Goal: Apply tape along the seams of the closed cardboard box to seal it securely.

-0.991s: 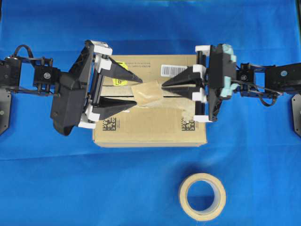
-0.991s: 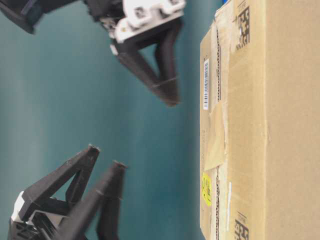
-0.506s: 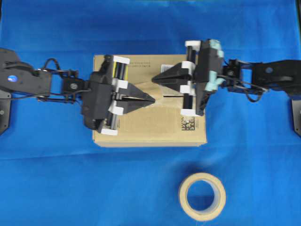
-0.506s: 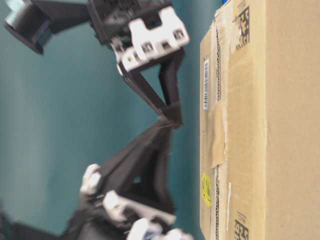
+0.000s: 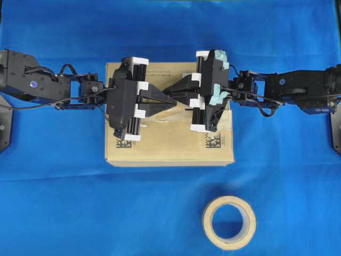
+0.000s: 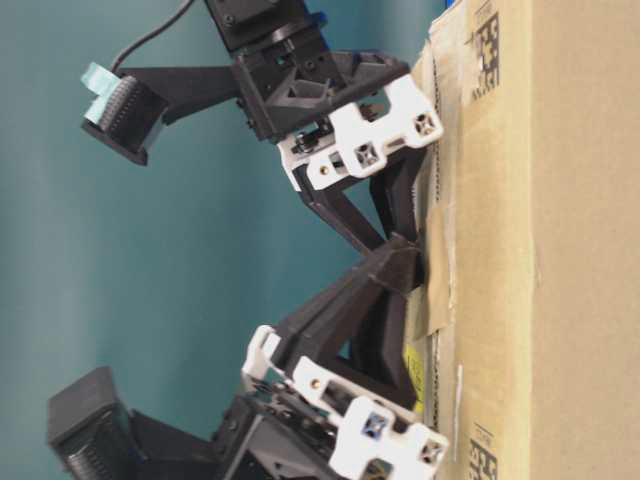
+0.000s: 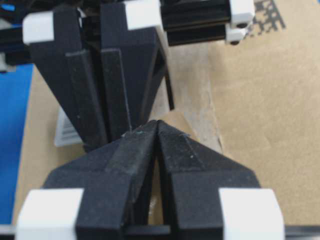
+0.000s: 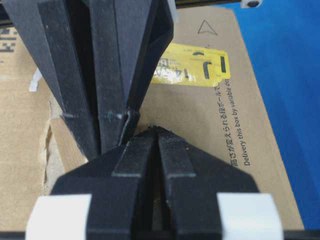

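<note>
The cardboard box [image 5: 170, 146] lies in the middle of the blue cloth. The tan tape [image 6: 432, 275] lies over the seam [image 6: 437, 110] at the box's middle, mostly hidden from above by the grippers. My left gripper [image 5: 173, 101] is shut and empty, its tips down on the tape [image 7: 176, 122]. My right gripper [image 5: 169, 91] is shut and empty too, its tips beside the left one's, on the box top near the yellow sticker [image 8: 195, 67]. In the table-level view both tips [image 6: 408, 265] meet against the tape.
A round tan tape roll [image 5: 229, 222] lies on the blue cloth [image 5: 64, 202] in front of the box, to the right. A black matrix code [image 5: 213, 140] and pale torn tape residue [image 7: 200, 95] mark the box top.
The left gripper closed, and both grippers moved in over the box's middle and down. Their tips now press at the tape side by side.
</note>
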### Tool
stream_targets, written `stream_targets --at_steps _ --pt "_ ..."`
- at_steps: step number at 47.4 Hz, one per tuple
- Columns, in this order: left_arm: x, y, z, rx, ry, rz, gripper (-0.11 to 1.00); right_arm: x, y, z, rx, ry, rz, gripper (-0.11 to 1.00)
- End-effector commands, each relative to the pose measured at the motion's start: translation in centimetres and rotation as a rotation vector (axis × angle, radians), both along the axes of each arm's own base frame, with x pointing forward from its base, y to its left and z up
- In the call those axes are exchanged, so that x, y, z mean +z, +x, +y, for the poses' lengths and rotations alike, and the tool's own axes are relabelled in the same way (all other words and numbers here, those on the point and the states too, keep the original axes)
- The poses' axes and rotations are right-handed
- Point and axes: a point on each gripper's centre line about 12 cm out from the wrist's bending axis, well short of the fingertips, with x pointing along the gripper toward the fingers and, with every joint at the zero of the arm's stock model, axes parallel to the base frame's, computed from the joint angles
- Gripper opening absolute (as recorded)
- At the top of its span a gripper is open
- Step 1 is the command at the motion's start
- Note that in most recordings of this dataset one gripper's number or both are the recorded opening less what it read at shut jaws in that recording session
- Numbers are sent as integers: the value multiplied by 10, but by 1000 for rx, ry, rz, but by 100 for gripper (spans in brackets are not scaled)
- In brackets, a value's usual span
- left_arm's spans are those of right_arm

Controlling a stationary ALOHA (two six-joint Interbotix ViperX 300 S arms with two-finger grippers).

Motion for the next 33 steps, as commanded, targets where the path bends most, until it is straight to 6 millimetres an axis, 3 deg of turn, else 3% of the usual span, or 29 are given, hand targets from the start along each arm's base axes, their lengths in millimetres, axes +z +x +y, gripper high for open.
stream_targets --at_steps 1,11,33 --pt "2 2 1 10 -11 -15 0 12 6 2 6 -5 -43 0" --pt "-16 0 1 32 -39 34 0 12 5 2 5 -3 -41 0" --pt "-23 -15 6 52 -48 108 0 8 -6 5 8 6 -10 0"
